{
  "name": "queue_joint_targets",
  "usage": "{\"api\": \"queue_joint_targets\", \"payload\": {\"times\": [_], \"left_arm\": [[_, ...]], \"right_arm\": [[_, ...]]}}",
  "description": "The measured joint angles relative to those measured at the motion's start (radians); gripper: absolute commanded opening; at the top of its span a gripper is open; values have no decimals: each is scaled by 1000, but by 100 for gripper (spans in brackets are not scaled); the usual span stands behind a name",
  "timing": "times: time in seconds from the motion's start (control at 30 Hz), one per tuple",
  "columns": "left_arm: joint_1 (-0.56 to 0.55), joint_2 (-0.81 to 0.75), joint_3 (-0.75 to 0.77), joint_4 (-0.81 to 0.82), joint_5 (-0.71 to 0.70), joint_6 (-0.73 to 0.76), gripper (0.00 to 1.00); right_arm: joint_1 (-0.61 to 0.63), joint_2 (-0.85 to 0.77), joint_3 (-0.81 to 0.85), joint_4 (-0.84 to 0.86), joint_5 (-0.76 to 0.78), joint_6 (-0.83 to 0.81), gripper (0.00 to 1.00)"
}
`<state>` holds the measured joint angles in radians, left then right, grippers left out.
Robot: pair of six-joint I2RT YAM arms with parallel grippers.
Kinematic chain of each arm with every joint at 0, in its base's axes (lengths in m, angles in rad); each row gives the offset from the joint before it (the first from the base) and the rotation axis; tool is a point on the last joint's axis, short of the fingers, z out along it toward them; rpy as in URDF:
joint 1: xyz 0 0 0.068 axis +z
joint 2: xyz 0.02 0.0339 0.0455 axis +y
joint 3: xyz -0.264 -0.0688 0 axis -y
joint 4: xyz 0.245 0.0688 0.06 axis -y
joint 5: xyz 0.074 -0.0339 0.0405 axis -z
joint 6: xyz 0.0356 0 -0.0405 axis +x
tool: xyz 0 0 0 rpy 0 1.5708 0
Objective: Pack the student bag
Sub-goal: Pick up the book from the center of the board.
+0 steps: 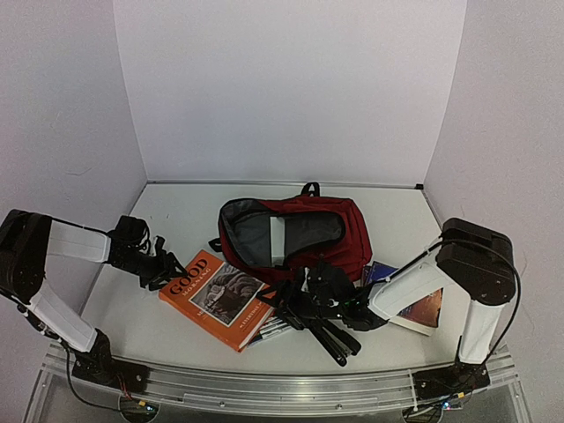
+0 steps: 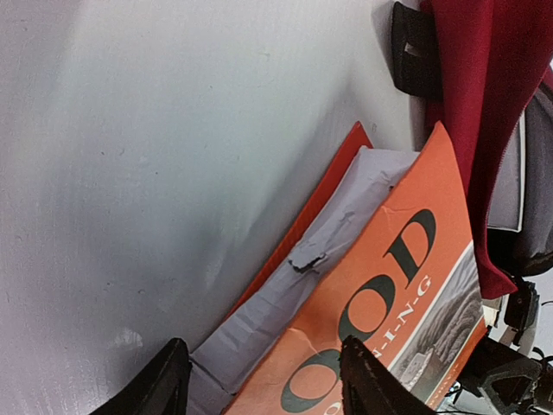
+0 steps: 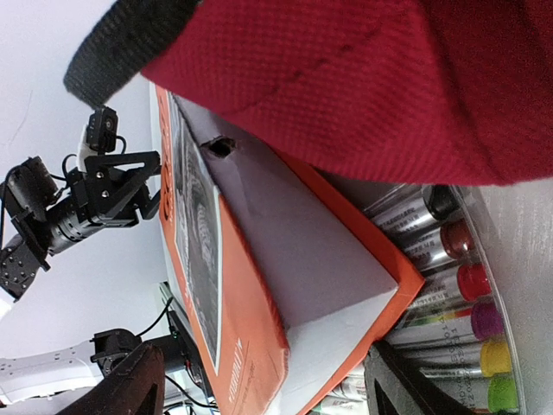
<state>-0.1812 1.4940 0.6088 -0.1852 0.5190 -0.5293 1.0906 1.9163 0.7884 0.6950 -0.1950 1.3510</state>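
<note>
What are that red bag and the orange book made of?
The student bag looks like soft woven fabric, matte: a fine weave grain shows close up. The orange book seems to be paper with a thin card cover: pale page edges show, and the cover is creased. Its finish is hard to judge.

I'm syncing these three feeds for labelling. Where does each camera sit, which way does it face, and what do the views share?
Top external: fixed above and behind the bases, facing down over the table; both arms show.
Left wrist: on the left arm, facing along the left gripper at the orange book; its two fingertips show.
Right wrist: on the right arm, facing under the student bag, across the book toward the left arm; right gripper fingertips show.
Shared: all three see the book and bag.
</note>
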Motion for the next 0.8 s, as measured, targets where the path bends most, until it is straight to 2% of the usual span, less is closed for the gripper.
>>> {"api": "queue_joint_targets", "payload": {"times": [0.4, 0.8], "left_arm": [[-23, -9, -62, 102, -56, -99, 31], [-62, -14, -86, 160, -82, -169, 31]], "right_arm": [[-5, 0, -54, 98, 3, 84, 78], [77, -47, -123, 119, 79, 181, 75]]}}
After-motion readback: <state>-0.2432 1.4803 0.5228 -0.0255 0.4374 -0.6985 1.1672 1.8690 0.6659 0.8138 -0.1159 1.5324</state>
